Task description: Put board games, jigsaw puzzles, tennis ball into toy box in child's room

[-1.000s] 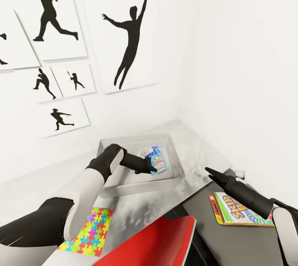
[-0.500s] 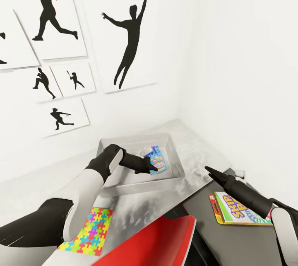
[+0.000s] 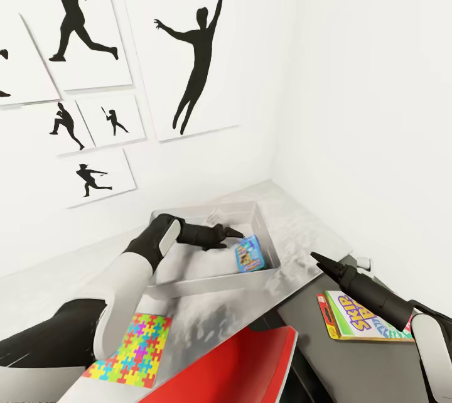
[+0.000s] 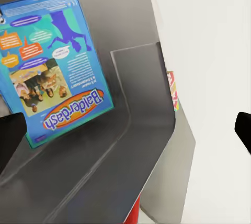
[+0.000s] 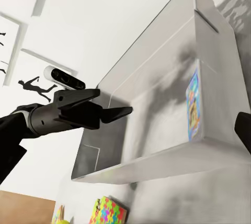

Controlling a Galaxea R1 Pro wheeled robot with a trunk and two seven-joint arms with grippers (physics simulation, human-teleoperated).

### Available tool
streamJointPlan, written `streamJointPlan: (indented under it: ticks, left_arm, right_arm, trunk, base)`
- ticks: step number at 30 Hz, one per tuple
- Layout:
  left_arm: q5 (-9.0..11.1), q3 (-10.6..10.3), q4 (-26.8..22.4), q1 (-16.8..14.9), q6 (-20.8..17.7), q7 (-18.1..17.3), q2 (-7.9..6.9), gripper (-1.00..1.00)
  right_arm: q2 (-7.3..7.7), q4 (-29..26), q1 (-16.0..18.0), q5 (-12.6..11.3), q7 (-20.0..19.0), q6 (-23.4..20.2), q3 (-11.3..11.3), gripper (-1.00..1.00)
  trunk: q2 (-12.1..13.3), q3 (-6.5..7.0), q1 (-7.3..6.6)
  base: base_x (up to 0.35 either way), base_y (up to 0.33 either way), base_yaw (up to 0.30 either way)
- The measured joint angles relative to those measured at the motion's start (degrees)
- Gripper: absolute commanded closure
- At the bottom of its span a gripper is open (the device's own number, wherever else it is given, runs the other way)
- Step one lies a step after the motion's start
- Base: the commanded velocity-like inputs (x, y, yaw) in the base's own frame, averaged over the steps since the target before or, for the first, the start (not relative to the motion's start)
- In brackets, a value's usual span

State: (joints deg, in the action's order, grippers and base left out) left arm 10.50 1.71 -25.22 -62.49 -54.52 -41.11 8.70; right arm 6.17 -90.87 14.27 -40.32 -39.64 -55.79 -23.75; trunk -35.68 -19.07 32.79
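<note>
One blue Balderdash board game (image 3: 249, 253) lies inside the grey metal toy box (image 3: 267, 246). My left hand (image 3: 231, 235) hovers over it, open and empty. Colourful jigsaw puzzle (image 3: 132, 349) remains on the table, Skip-Bo board game (image 3: 364, 322) on the dark grey surface to the right; right hand (image 3: 317, 260) looks open, empty.

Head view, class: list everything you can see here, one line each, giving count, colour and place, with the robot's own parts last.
Toy box: one, grey, on the table by the wall.
Balderdash board game: one, blue, inside the toy box, leaning at its right wall.
Jigsaw puzzle: one, multicoloured, on the table in front of the box.
Skip-Bo game: one, green and red, under the right arm.
Red flat item: one, near table edge.
Silhouette posters: several, black on white, wall.
Left claw: black, open, above the box.
Right claw: black, open.
</note>
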Motion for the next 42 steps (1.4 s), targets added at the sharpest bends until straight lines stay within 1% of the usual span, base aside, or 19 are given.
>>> streamJointPlan:
  ticks: [3, 7, 12, 13, 16, 17, 18, 20, 22, 23, 26, 28, 31, 32, 35, 38, 39, 40, 42]
  left_arm:
    - [0.18, 0.87, -0.01, 0.03, 0.95, -0.72, -0.99, -1.00]
    - [0.38, 2.04, 0.02, 0.07, 1.10, -1.88, -2.31, -1.00]
    - [0.37, 2.08, 0.03, 0.74, 1.33, -3.47, -3.93, -1.00]
    - [0.39, 2.11, 0.00, 0.95, 1.38, -10.29, -6.14, -1.00]
    - [0.23, 2.06, -0.07, 1.52, 1.53, -17.80, -8.17, -1.00]
    - [-0.12, 2.24, -0.24, 2.02, 1.57, -21.79, -8.94, -1.00]
    - [-0.20, 2.15, -0.54, 2.38, 1.62, -24.35, -9.57, -1.00]
    - [-0.30, 2.00, -1.72, 3.25, 1.71, -28.83, -10.86, -1.00]
    - [-0.31, 1.90, -4.17, 4.59, 1.78, -32.47, -11.83, -1.00]
    - [-0.32, 1.88, -5.05, 4.99, 1.79, -33.26, -12.07, -1.00]
    - [-0.32, 1.85, -10.84, 7.70, 1.46, -36.46, -13.32, -1.00]
    - [-0.29, 1.88, -13.68, 9.03, 1.26, -37.62, -13.90, -1.00]
    - [-0.21, 1.89, -17.58, 10.99, 0.87, -40.47, -15.50, -1.00]
    - [-0.22, 1.89, -18.01, 11.20, 0.84, -41.13, -15.81, -1.00]
    - [-0.20, 1.88, -19.58, 11.86, 0.75, -45.18, -17.84, -1.00]
    - [-0.20, 1.86, -20.00, 12.02, 0.79, -47.49, -19.37, -1.00]
    - [-0.18, 1.85, -20.19, 12.08, 0.96, -48.53, -20.17, -1.00]
    - [-0.19, 1.85, -20.42, 12.15, 1.07, -48.67, -20.64, -1.00]
    - [-0.22, 1.84, -22.76, 13.22, 1.35, -48.67, -22.36, -1.00]
  right_arm:
    - [-0.01, 0.06, 0.00, 0.01, 0.02, 0.00, 0.00, -1.00]
    - [-0.01, 0.06, 0.00, 0.07, 0.02, 0.00, 0.01, -1.00]
    - [-0.01, 0.08, 0.00, 0.09, 0.02, 0.00, 0.01, -1.00]
    - [-0.01, 0.08, 0.00, 0.06, 0.02, 0.00, 0.01, -1.00]
    - [0.05, 0.08, 0.00, 0.07, -0.04, 0.00, 0.01, -1.00]
    - [0.07, 0.06, 0.00, 0.07, -0.06, 0.00, 0.01, -1.00]
    - [0.04, 0.07, 0.00, 0.06, -0.07, 0.00, 0.01, -1.00]
    - [0.01, 0.06, 0.00, 0.08, -0.07, 0.00, -0.01, -1.00]
    - [0.03, 0.02, 0.00, 0.04, -0.12, 0.00, -0.04, -1.00]
    - [0.02, 0.02, 0.00, 0.03, -0.13, 0.00, -0.05, -1.00]
    - [0.01, 0.01, 0.00, 0.01, -0.24, 0.00, -0.07, -1.00]
    - [0.00, 0.01, 0.00, 0.01, -0.32, 0.00, -0.12, -1.00]
    - [-0.04, 0.00, 0.00, 0.01, -0.41, 0.00, -0.16, -1.00]
    - [-0.04, 0.00, 0.00, 0.00, -0.42, 0.00, -0.16, -1.00]
    - [-0.05, 0.00, 0.00, -0.01, -0.85, 0.23, -0.17, -1.00]
    - [-0.03, 0.00, 0.00, 0.01, -1.66, 0.91, -0.17, -1.00]
    - [-0.02, 0.00, 0.00, 0.02, -2.06, 1.26, -0.16, -1.00]
    - [-0.02, 0.00, 0.00, 0.03, -2.23, 1.42, -0.14, -1.00]
    - [-0.02, -0.01, 0.00, 0.05, -2.58, 1.76, -0.11, -1.00]
  trunk:
    - [0.00, 0.00, 0.00]
    - [0.00, 0.00, 0.00]
    - [0.00, 0.00, 0.00]
    - [0.00, 0.00, 0.00]
    - [0.00, 0.00, 0.00]
    - [0.00, 0.00, 0.00]
    - [0.00, 0.00, 0.00]
    - [0.00, 0.00, 0.00]
    - [0.00, 0.00, 0.00]
    - [0.00, 0.00, 0.00]
    - [0.00, 0.00, 0.00]
    - [0.00, 0.00, 0.00]
    - [-0.01, 0.00, 0.02]
    - [-0.01, 0.01, 0.03]
    - [0.00, 0.16, 0.02]
    - [0.00, 0.38, 0.01]
    - [-0.01, 0.47, 0.00]
    - [-0.01, 0.55, 0.01]
    - [-0.01, 0.73, 0.00]
  base:
    - [0.000, 0.000, 0.000]
    - [0.000, 0.000, 0.000]
    - [0.000, 0.000, 0.000]
    - [0.000, 0.000, 0.000]
    - [0.000, 0.000, 0.000]
    - [0.000, 0.000, 0.000]
    - [0.000, 0.000, 0.000]
    - [0.000, 0.000, 0.000]
    - [0.000, 0.000, 0.000]
    - [0.000, 0.000, 0.000]
    - [0.000, 0.000, 0.000]
    - [-0.027, 0.000, 0.000]
    - [-0.169, 0.000, 0.000]
    - [-0.252, 0.000, 0.000]
    - [-0.246, 0.000, 0.000]
    - [-0.112, 0.000, 0.000]
    - [-0.059, 0.000, 0.000]
    - [-0.038, 0.000, 0.000]
    - [-0.020, 0.000, 0.000]
